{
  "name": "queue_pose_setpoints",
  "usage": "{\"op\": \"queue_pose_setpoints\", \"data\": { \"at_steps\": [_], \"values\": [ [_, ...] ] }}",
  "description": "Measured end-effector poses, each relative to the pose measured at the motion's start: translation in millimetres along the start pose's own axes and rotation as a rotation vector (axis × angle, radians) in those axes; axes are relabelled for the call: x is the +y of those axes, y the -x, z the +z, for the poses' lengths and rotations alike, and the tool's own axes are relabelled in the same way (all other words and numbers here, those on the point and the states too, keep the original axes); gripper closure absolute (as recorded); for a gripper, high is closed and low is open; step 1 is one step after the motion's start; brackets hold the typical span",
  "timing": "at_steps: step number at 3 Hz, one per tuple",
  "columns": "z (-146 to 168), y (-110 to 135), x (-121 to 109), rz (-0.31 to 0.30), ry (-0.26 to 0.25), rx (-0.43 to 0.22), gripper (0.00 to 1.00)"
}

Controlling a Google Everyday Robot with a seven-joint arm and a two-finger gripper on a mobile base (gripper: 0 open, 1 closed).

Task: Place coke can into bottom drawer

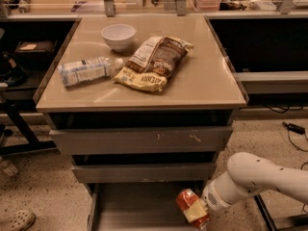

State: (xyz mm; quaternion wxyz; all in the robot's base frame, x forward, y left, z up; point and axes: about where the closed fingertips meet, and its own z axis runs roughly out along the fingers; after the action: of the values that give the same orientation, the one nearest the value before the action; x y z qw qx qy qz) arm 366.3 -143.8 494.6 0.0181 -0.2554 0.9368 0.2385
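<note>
Nearest: the gripper (196,211) is clamped on the coke can (185,198), holding it tilted over the right side of the open bottom drawer (134,207). Advised: lower the can inside the right wall and onto the floor before releasing. Farther: the tabletop (207,83) carries a bottle (86,71), snack bag (154,64) and bowl (118,35).

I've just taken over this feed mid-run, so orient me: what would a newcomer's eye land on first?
The white robot arm at lower right, its gripper holding a red-orange dented metal coke can at the right edge of the open shallow grey metal bottom drawer. Next, the beige cabinet top above, with a round white bowl, a clear white-labelled plastic bottle lying down and a brown-and-yellow snack bag.
</note>
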Motion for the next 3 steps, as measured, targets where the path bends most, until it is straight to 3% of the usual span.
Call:
{"op": "queue_pose_setpoints", "data": {
  "at_steps": [1,3],
  "values": [
    [23,2,-1,0.009,0.033,-0.029,1.0],
    [127,22,-16,0.112,0.176,-0.161,1.0]
  ]
}}
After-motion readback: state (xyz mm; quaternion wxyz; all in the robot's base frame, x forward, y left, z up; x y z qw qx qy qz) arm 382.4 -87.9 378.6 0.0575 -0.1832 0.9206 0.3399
